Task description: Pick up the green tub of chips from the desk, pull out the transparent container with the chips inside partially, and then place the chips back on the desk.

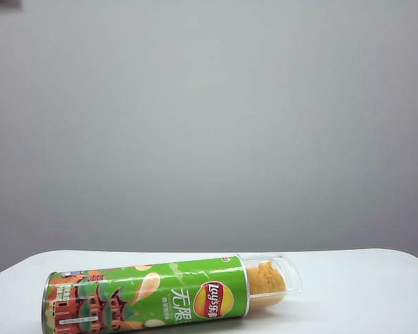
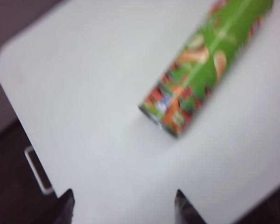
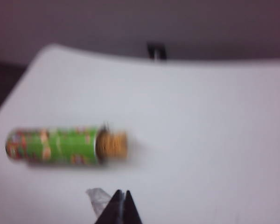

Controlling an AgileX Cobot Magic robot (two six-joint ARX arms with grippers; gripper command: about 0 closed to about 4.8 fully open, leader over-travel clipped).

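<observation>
Exterior view: the green tub of chips [image 1: 146,298] is seen lying on the desk [image 1: 355,278], the transparent container [image 1: 272,277] drawn partly out with the chips [image 1: 265,278] showing. Nothing is held: the left gripper [image 2: 123,207] is parted, the right gripper [image 3: 122,207] pressed together. The task is judged essentially done.
</observation>
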